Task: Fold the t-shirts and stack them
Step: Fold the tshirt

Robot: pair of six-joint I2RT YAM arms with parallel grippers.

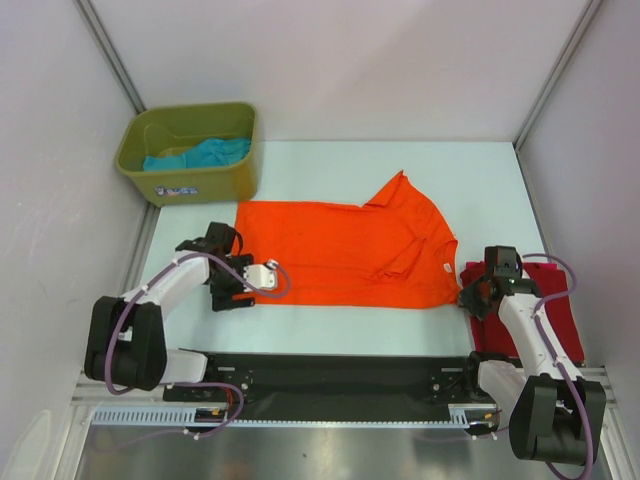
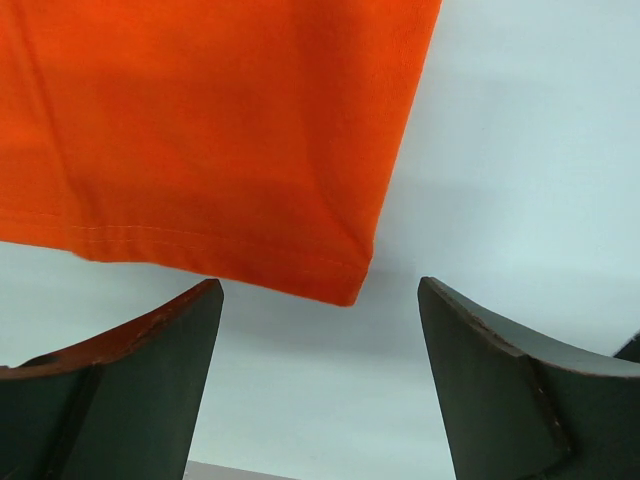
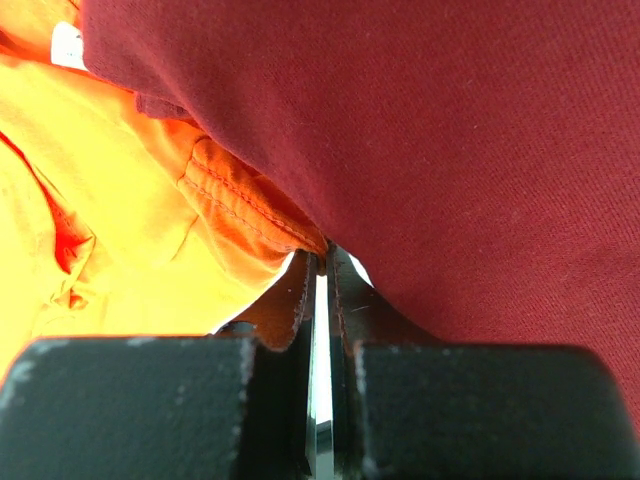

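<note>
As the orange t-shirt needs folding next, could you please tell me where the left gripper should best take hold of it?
Grip the hem corner of the orange t-shirt, lying flat ahead of the open left gripper. Come in low along the table from the robot's left, probably slipping one finger under the stitched edge, since bare table borders that corner.

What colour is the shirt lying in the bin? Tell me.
The shirt is teal, clearest in the top external view.

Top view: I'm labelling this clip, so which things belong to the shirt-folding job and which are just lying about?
Job: orange shirt, dark red shirt, teal shirt.
Lying about: green bin.
</note>
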